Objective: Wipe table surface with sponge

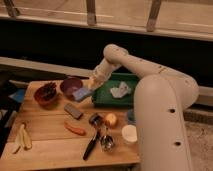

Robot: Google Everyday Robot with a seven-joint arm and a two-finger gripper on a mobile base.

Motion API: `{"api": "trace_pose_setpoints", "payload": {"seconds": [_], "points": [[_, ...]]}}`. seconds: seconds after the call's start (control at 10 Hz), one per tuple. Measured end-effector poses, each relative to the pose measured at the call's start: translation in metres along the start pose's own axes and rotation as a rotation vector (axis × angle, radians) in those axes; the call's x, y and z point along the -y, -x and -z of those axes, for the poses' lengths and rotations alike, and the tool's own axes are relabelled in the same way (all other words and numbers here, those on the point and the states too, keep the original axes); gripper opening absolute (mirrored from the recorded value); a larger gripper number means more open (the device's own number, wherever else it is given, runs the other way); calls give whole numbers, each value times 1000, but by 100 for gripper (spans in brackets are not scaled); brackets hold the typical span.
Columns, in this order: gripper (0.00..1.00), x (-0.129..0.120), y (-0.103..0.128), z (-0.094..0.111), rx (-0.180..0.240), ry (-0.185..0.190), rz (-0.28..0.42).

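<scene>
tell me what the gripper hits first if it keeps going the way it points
Probably the table surface: the gripper, shut on the sponge, points down and left, toward bare wood between the purple bowl and the dark grey block. Depth is unclear, so the bowl's rim could come first.

The gripper (91, 87) is over the far middle of the table surface (50, 142), closed on the sponge (81, 94). Its fingers are too blurred to separate from the sponge, and they cover the sponge's far right end. The robot's white body (162, 120) hides the right part of the table and the right end of the green tray (105, 98). A blue round thing (130, 116) shows only partly beside the body, which is cut off by the bottom edge. The dark content of the reddish bowl (39, 98) is too blurred to name, and so is the shiny thing (106, 144) at the near side.
</scene>
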Motion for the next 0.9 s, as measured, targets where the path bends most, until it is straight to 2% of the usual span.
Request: {"api": "trace_pose_setpoints", "payload": {"seconds": [0.3, 0.5, 0.9], "points": [[0, -38, -4, -26, -57, 48, 83], [0, -64, -11, -41, -80, 78, 125], [0, -126, -29, -82, -125, 108, 203]]}}
